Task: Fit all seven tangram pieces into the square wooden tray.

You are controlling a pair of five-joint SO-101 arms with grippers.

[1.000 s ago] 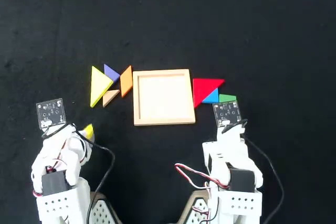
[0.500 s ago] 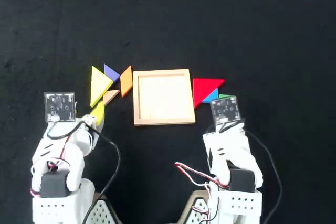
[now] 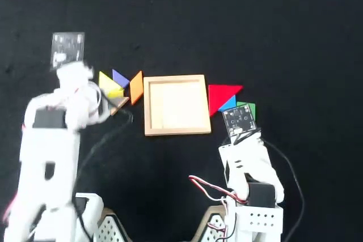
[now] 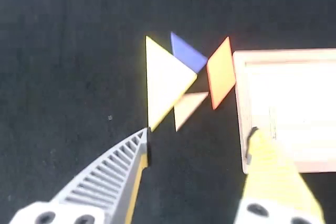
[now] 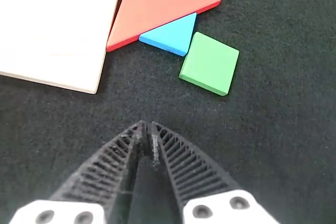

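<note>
1. Left gripper (image 4: 199,135): the jaws stood wide apart with nothing between them. The grey ribbed finger (image 4: 123,166) and the yellow finger (image 4: 268,169) hung over the black table (image 3: 283,38).
2. The grey fingertip sat just beside the lower point of the large yellow triangle (image 4: 163,80). I could not tell whether they touched. The yellow fingertip sat by the rim of the square wooden tray (image 4: 240,108).
3. Right gripper (image 5: 147,128): the jaws were pressed together at the tips and gripped nothing, over bare table near the green square (image 5: 209,64).
4. Beyond the left jaws, four pieces were clustered beside the tray:
   - the yellow triangle
   - a blue-violet triangle (image 4: 185,53) at its upper edge
   - a small tan wooden triangle (image 4: 186,106) against its lower edge
   - an orange parallelogram (image 4: 220,72) just beside the tray's rim
5. Beyond the right jaws, the large red triangle (image 5: 152,9) lay against the tray's other side. A light blue triangle (image 5: 173,35) touched its long edge, and the green square sat just beside that.
6. All seven pieces lay on the table, outside the tray.
</note>
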